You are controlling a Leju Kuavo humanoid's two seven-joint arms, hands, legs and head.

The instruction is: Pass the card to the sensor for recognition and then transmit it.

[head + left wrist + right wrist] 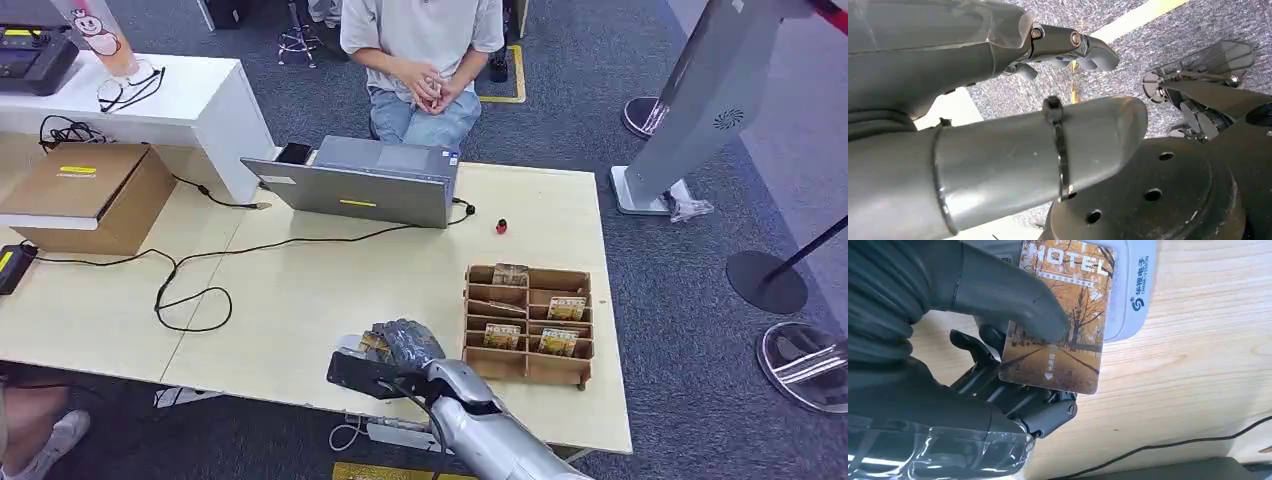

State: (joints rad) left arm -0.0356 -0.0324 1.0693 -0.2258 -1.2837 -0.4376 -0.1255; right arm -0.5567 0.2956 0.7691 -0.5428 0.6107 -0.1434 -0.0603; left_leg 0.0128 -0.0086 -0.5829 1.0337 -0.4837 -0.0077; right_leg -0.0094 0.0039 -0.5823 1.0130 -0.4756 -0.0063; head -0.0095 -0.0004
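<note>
Right hand (998, 355) pinches the hotel card (1060, 320) over the grey sensor (1133, 290) near the table's (300, 290) front edge; scanning seems underway, handover remains.

The right hand (973, 315) and card (1063, 320) hide most of the sensor (1133, 290) (its top edge cropped).

The robot's grey right hand (402, 345) is gripping an autumn-printed card (375, 346) over the pale wooden table (330, 290), near its front edge. A brown compartmented wooden card rack (527, 322) is sitting just beside it.
</note>
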